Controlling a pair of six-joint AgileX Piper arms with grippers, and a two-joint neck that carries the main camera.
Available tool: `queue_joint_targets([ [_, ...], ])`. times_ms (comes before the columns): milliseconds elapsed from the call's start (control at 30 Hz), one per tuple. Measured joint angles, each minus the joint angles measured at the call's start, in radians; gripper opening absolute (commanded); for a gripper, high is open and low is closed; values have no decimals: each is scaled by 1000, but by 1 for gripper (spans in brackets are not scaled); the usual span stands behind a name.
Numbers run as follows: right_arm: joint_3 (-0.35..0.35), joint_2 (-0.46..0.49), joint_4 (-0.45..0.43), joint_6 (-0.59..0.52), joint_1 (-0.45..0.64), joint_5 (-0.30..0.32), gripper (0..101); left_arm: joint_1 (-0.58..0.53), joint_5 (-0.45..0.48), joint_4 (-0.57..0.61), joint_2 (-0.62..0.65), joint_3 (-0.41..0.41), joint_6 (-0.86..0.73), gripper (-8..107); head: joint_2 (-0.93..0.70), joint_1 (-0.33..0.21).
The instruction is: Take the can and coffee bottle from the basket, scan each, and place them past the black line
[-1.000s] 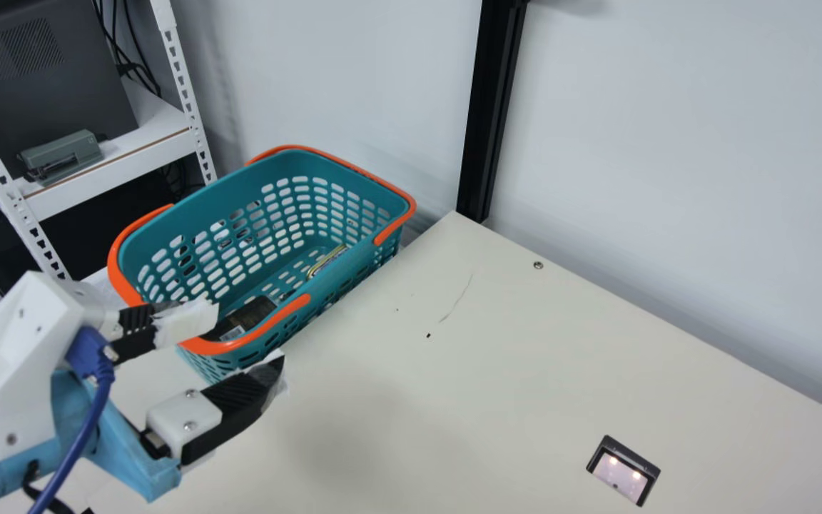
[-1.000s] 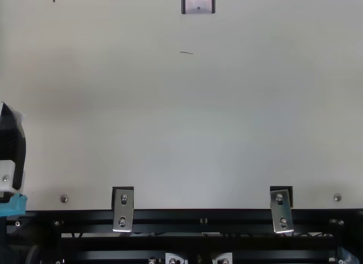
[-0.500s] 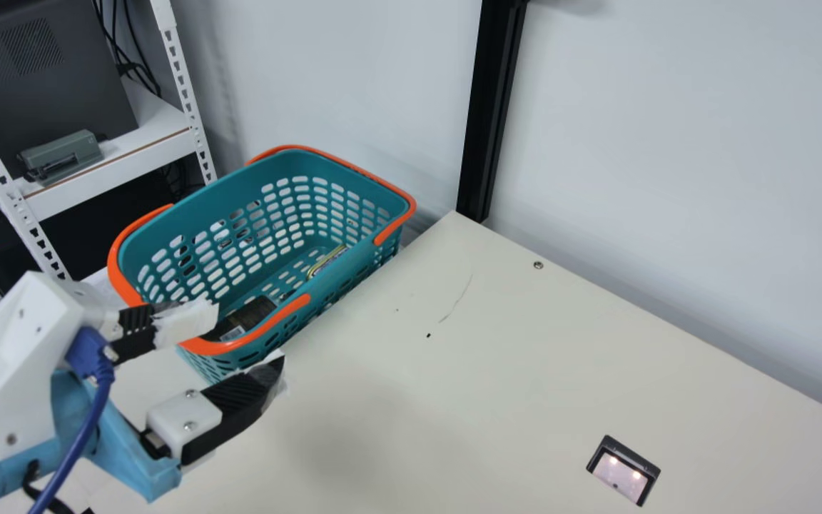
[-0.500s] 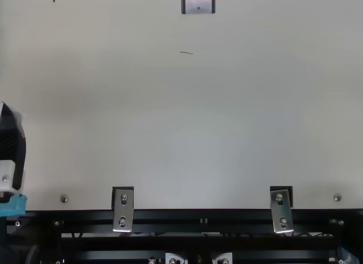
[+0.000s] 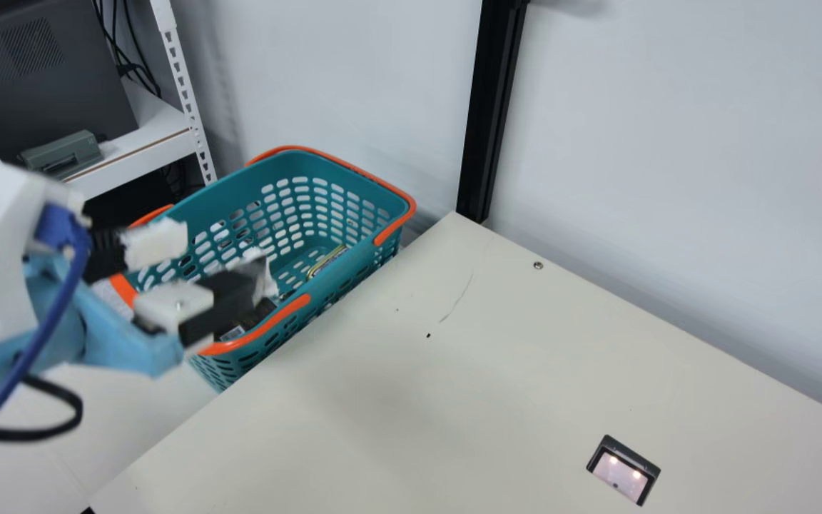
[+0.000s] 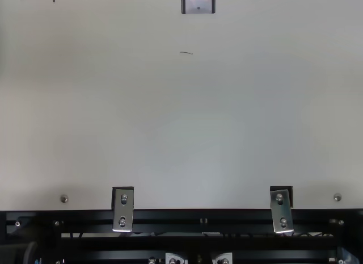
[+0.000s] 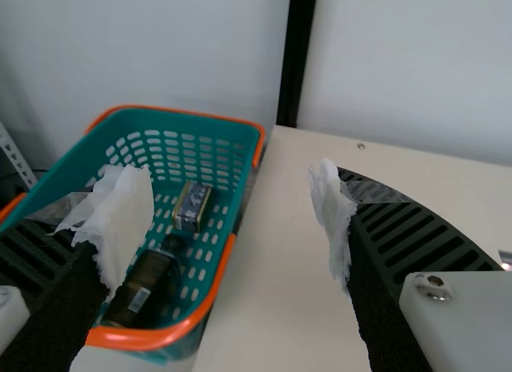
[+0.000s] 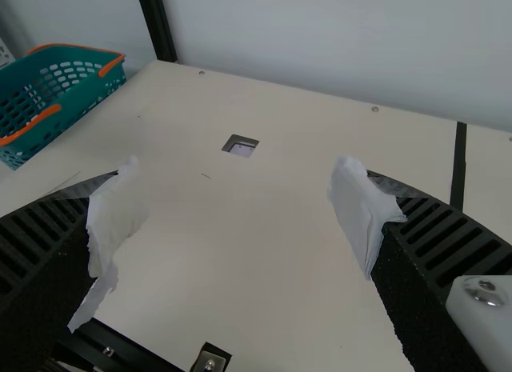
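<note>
1. Fingers (image 5: 225, 294) of the left gripper (image 5: 227, 255): black, ribbed, tipped with white wrapping (image 7: 132, 220); spread apart, overlapping the near end of the basket (image 5: 147, 239) in the main view.
2. Fingers of the right gripper (image 8: 236, 180): likewise wrapped and spread apart, in the right wrist view.
3. Coffee bottle (image 7: 148, 282): dark, lying on its side in the basket, neck towards the can; a small pale label (image 7: 139, 299) marks its body.
4. Can (image 7: 192, 206): box-like in outline, with a dark, patterned broad face and a paler side; gold-coloured edging is visible in the main view. It lies on the basket floor, near the bottle's neck.
5. Basket: teal, perforated, with orange handles (image 5: 288, 311); stands beside the desk (image 5: 411, 400).
6. Obscured parts: in the main view, a left finger and the basket's near wall cover part of the bottle; the same wall hides part of the can. Both items are blurred in the left wrist view, their print illegible. The basket is cut off by the right wrist view's edge.
</note>
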State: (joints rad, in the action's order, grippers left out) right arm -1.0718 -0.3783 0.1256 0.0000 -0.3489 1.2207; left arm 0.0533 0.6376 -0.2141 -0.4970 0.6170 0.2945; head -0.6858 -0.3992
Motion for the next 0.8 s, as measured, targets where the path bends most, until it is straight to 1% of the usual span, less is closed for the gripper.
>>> queue_joint_targets([
  [167,0,0,0,0,0,0,101,51,0,-50,-151,146,16,90,0,0],
  [233,0,0,0,0,0,0,101,78,2,-38,-217,203,-11,90,0,0],
  [333,0,0,0,0,0,0,101,135,-2,12,-314,285,-83,90,0,0],
  [400,0,0,0,0,0,0,101,184,-6,62,-385,341,-151,90,0,0],
  [500,0,0,0,0,0,0,101,277,0,171,-509,440,-284,90,0,0],
  [600,0,0,0,0,0,0,101,376,27,286,-628,532,-431,90,0,0],
  [767,0,0,0,0,0,0,101,563,120,473,-845,706,-722,90,0,0],
  [800,0,0,0,0,0,0,101,587,137,495,-875,739,-763,90,0,0],
])
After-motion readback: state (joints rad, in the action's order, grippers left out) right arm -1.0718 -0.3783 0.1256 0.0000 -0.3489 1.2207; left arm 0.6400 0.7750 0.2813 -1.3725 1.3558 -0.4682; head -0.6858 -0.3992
